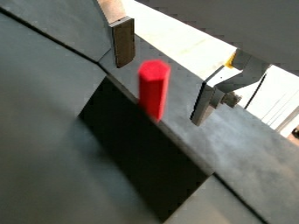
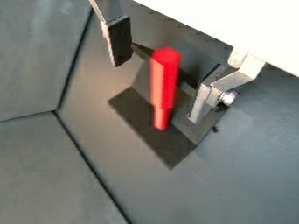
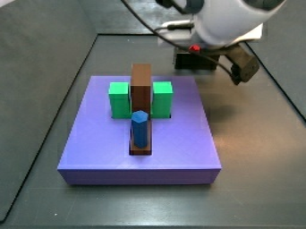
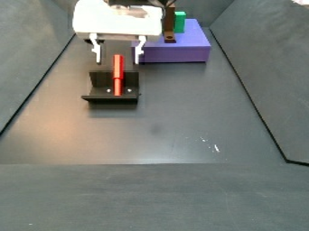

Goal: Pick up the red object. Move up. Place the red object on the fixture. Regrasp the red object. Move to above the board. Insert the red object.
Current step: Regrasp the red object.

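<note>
Between open gripper (image 2: 158,77) fingers, seemingly untouched: red object (image 2: 163,87).

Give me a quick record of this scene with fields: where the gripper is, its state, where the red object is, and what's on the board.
gripper: above the fixture, fingers either side of the red object, apart from it
gripper state: open
red object: standing tilted on the fixture, not held
board: purple slab carrying two green blocks, a brown slotted block and a blue peg
</note>
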You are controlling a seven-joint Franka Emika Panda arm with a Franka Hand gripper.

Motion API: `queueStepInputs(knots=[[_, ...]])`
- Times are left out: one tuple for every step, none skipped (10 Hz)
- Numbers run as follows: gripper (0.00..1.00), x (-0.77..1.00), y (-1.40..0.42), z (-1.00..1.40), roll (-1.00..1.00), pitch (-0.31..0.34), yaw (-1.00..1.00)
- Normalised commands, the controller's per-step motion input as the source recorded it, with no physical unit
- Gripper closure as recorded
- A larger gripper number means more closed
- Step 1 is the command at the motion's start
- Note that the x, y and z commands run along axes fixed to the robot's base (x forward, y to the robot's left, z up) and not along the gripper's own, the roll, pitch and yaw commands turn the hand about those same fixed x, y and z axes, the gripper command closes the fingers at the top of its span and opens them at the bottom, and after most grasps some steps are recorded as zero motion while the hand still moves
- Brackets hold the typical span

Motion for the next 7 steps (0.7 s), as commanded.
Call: queueStepInputs(knots=[[0.0, 0.07, -0.07, -0.31, 0.0, 0.057, 0.0], [0.0, 0.0, -0.03, -0.25, 0.0, 0.017, 0.0], [0.0, 0.0, 0.0, -0.12, 0.01, 0.037, 0.0], [0.0, -0.02, 0.06, 0.0, 0.0, 0.0, -0.01], [0.0, 0.0, 0.25, 0.1, -0.17, 0.0, -0.03], [0.0, 0.0, 0.11, 0.12, -0.13, 0.0, 0.0], [0.0, 0.0, 0.0, -0.04, 0.0, 0.0, 0.0]])
